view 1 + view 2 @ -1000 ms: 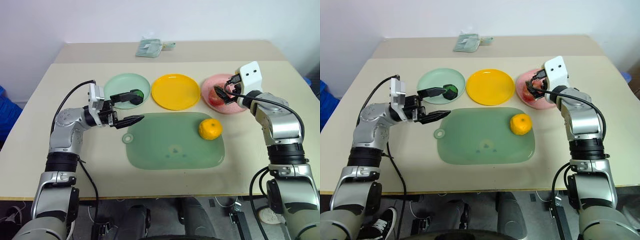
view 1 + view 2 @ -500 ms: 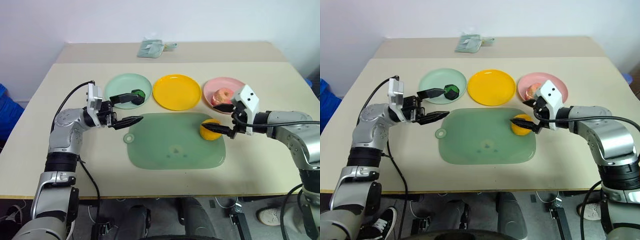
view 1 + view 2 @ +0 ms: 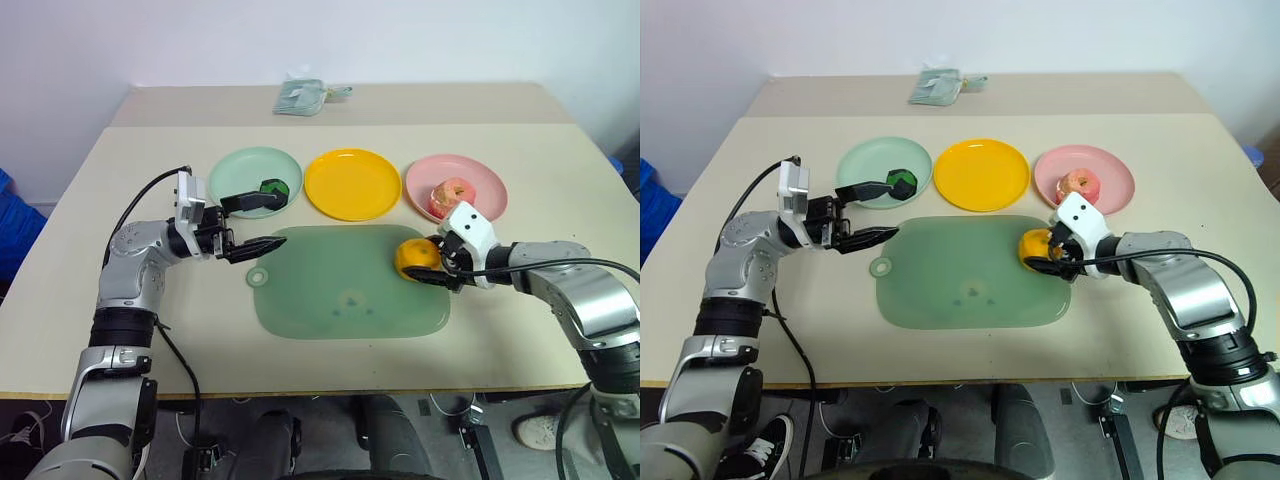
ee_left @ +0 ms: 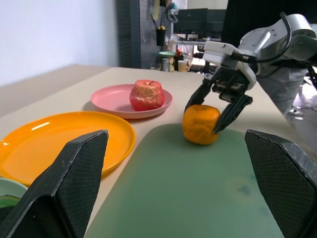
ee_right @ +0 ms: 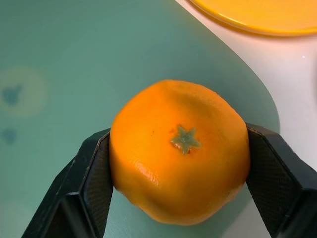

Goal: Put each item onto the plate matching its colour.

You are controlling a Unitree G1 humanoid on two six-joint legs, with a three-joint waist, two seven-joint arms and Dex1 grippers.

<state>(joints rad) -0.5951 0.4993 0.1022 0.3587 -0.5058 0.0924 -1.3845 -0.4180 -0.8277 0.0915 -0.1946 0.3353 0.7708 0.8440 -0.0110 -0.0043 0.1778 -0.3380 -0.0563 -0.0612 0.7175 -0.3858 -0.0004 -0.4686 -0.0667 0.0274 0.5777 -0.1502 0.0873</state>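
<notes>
We count two of the three items as already sorted. The dark green ball (image 3: 272,188) lies on the mint green plate (image 3: 240,165) in the upper left of the left eye view, and the pink-red apple (image 3: 447,193) lies on the pink plate (image 3: 480,178) in the upper right. The yellow plate (image 3: 352,183) between them, at upper centre, carries nothing.

What is left is the yellow-orange fruit (image 3: 417,258). It sits near the right edge of the pale green cutting mat (image 3: 340,285), right of centre in the frame, below the gap between the yellow and pink plates. Our right gripper (image 3: 432,262) has its jaws clamped on the fruit: in the right wrist view the two black fingers (image 5: 94,173) press against both its sides, and in the left wrist view the fruit looks to be resting on the mat, so we judge it grasped but not yet lifted.

Our left gripper (image 3: 254,222) hangs at centre left, its jaws wide apart and holding nothing, one finger over the rim of the mint plate and the other over the corner of the mat.

We judge the task roughly two-thirds done. The remaining work is one carry: lift the fruit, move it up and left to the yellow plate, and let go. A folded green cloth (image 3: 303,95) lies at the far edge of the counter (image 3: 560,160), apart from the work.
</notes>
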